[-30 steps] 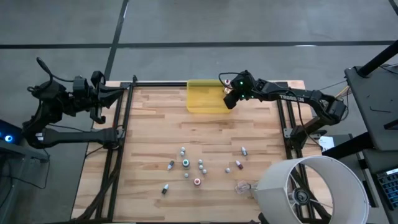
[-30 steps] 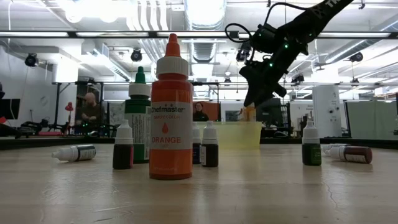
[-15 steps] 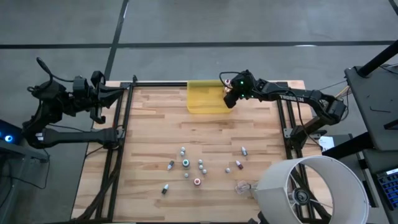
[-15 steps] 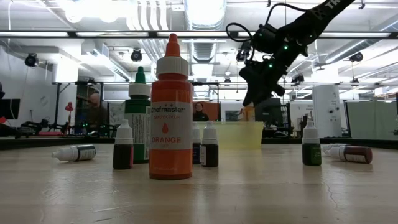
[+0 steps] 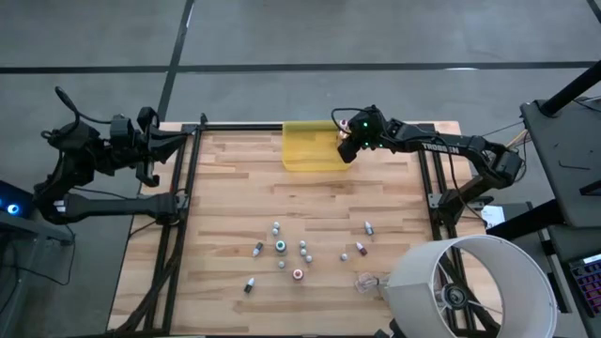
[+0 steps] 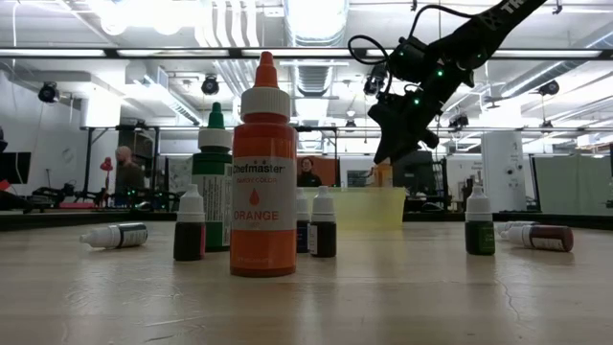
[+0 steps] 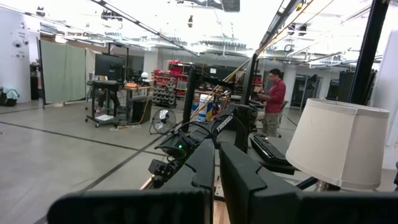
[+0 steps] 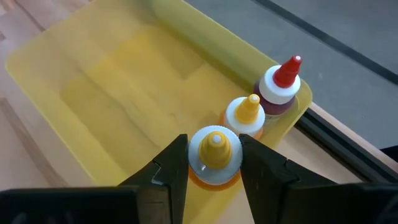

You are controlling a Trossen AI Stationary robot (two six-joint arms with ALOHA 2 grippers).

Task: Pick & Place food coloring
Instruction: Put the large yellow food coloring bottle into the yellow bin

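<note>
My right gripper (image 8: 214,152) hangs over the right end of the translucent yellow tray (image 5: 308,150) at the table's far edge, shut on a food coloring bottle (image 8: 215,155) with a white cap and yellow tip. Two more bottles stand in the tray's corner, one yellow-capped (image 8: 247,112) and one red-tipped (image 8: 281,84). Several other bottles (image 5: 282,249) stand or lie on the wood near the table's front; a tall orange one (image 6: 263,172) is closest in the low view. My left gripper (image 7: 217,180) is shut, parked off the table's left edge (image 5: 150,150). My right gripper pinches the bottle's white cap (image 8: 198,152) between its two fingers, one on each side. The fingers slant down from above, coming from the table's right. The bottle stays upright inside the tray's outline; whether its base rests on the tray floor, I cannot tell.
A lamp's clear base stands near the front right, under its large white lampshade (image 5: 470,286). Black frame rails (image 5: 183,188) run along the table's left and right sides. Bare wood lies between the tray and the bottle cluster.
</note>
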